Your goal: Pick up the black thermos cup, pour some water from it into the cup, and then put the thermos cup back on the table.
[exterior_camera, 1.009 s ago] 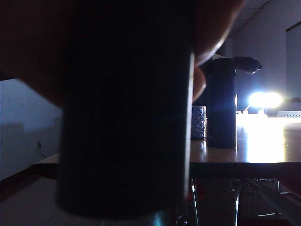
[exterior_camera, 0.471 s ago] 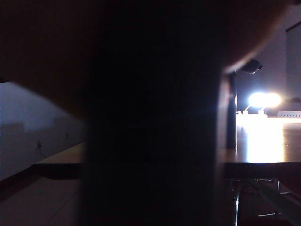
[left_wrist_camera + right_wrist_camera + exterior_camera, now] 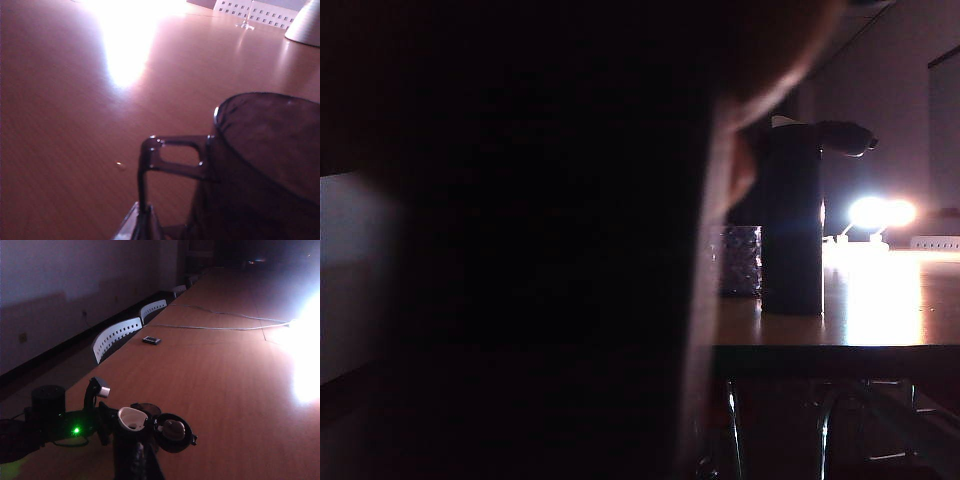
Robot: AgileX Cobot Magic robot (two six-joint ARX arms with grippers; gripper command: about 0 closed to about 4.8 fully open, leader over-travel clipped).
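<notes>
The black thermos cup (image 3: 792,225) stands upright on the table (image 3: 840,352), its lid (image 3: 845,137) jutting sideways. The dimpled glass cup (image 3: 740,260) stands close beside it. A big dark mass near the exterior camera hides everything left of them. In the left wrist view my left gripper (image 3: 144,222) is shut on the foot of the handle (image 3: 172,155) of a dark see-through cup (image 3: 260,150). My right gripper (image 3: 142,465) is shut and dark, just behind the open thermos cup (image 3: 127,440), gripping nothing that I can see.
White chair backs (image 3: 117,335) line the table's long side. A small dark device (image 3: 151,340) and a cable (image 3: 225,327) lie farther along the table. Strong lamp glare (image 3: 882,212) washes out part of the tabletop. My black left arm with a green light (image 3: 50,410) reaches in beside the thermos cup.
The dark mass before the exterior camera swung right, covering the cup and most of the thermos cup, then drew back so both show again. Neither of them has moved.
</notes>
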